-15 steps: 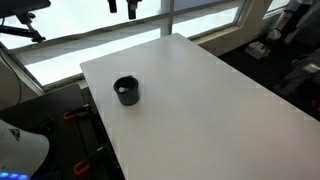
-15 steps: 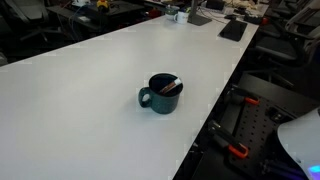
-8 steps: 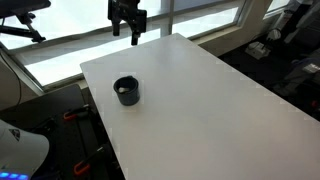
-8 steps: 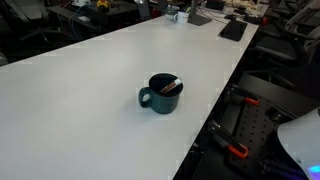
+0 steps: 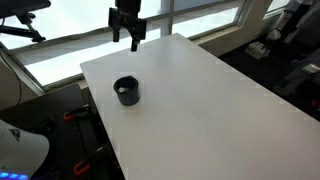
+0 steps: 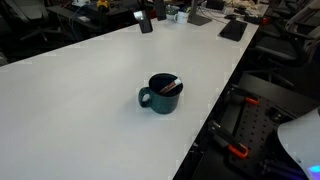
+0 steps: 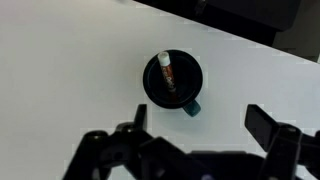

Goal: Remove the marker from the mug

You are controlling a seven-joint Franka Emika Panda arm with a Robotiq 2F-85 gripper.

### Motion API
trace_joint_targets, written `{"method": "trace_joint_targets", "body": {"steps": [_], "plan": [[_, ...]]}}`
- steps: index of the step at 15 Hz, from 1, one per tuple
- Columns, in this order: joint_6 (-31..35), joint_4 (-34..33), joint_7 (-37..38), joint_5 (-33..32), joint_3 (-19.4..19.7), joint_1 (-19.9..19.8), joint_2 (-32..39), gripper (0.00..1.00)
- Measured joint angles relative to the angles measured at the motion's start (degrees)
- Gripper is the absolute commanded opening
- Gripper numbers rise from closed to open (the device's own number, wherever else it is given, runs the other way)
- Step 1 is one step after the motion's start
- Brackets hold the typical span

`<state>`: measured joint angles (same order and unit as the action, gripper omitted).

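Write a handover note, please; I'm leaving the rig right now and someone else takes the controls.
Hand: open, empty, up in the air, well apart from the mug.
Mug: upright on the white table, near one edge.
Marker: inside the mug, one end up by the rim.
Done: nothing yet; the marker is not grasped.
Left: bring the hand down over the mug, close on the marker, lift it out, and probably set it on the table.

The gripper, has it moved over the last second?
Yes. In an exterior view the gripper has come down from the top edge toward the table's far edge; the mug has stayed put.
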<state>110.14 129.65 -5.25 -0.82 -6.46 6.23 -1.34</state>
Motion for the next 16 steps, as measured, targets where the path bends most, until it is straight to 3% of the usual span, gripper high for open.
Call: {"method": "trace_joint_targets", "body": {"steps": [7,12,16], "plan": [[2.89,0.30,-0.02,-3.02,-0.76,0.97,4.72,1.00],[15.05,5.51,-0.01,-7.01,-0.77,1.30,5.06,1.00],[24.29,10.67,-0.81,-5.03,-0.94,1.40,4.97,1.00]]}}
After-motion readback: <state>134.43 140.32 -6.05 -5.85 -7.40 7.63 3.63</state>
